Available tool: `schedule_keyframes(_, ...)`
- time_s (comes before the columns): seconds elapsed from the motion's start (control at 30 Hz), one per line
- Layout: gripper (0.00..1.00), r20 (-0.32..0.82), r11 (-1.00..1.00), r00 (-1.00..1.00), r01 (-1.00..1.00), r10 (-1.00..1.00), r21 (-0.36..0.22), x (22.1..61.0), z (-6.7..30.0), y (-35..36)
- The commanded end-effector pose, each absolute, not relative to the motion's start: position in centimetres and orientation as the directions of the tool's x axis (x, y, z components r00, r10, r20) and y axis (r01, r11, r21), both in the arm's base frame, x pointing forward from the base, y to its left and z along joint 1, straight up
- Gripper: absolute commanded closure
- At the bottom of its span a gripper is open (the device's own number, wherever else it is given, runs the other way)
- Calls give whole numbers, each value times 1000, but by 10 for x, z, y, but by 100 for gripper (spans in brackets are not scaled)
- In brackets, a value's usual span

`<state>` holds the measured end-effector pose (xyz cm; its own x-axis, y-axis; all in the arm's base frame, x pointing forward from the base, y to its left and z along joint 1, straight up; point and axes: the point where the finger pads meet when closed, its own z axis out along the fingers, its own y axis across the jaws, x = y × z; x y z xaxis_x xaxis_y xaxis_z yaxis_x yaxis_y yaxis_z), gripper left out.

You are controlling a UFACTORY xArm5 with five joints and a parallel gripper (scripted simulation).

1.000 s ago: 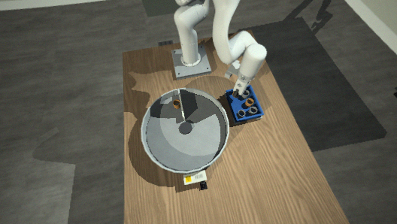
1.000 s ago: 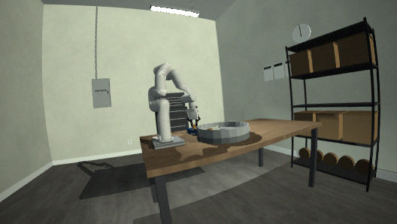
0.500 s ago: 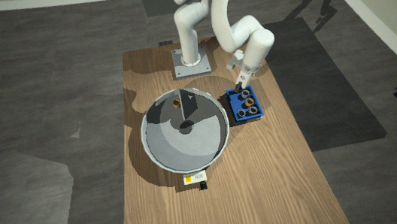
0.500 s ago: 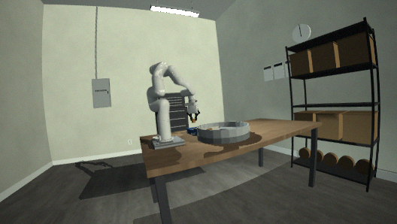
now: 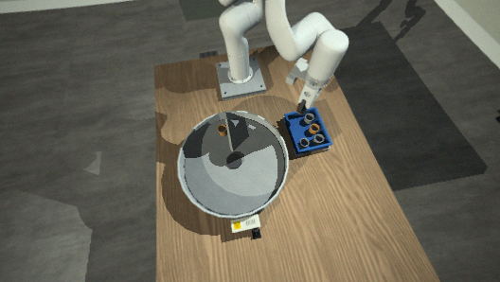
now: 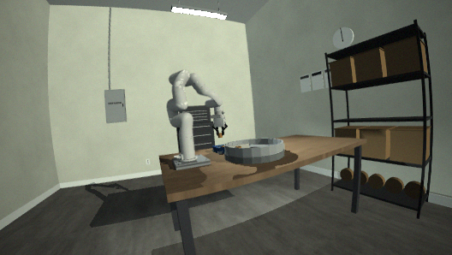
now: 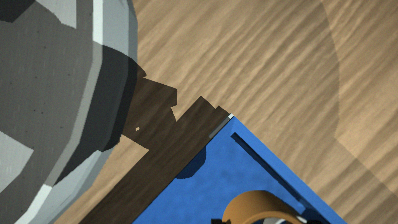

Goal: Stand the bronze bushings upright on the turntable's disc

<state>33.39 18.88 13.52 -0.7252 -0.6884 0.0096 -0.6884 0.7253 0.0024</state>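
A bronze bushing [image 7: 255,206] was clamped between the fingers of the gripper [image 6: 220,133], held in the air above the rear corner of the blue crate [image 5: 294,138]. In the wrist view it showed at the bottom edge, with the crate corner below it.

One bronze bushing [image 5: 222,129] already stood on the turntable's disc [image 5: 223,185], near the back rim and well apart from the dark hub [image 5: 235,159]. Another bronze bushing [image 5: 313,128] remained in the crate, among three steel bushings [image 5: 319,138]. So the task appeared roughly a third done, with a second piece in transit and one more to fetch; whether the placed one sat squarely on an open end was too small to confirm.

The turntable had a raised rim [image 5: 282,151], and its near side lay just beside the crate, so the carried piece would need to stay high enough to pass over that edge. Much of the disc looked free, offering plenty of room away from the hub. The table [image 5: 341,222] beyond the crate was bare wood.
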Motion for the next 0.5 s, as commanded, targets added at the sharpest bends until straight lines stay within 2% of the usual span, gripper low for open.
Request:
schedule_keyframes(0.0,100,6,725,-725,-688,-688,1,335,137,189)
schedule_keyframes(0.47,100,6,725,-725,-688,-688,1,336,137,184)
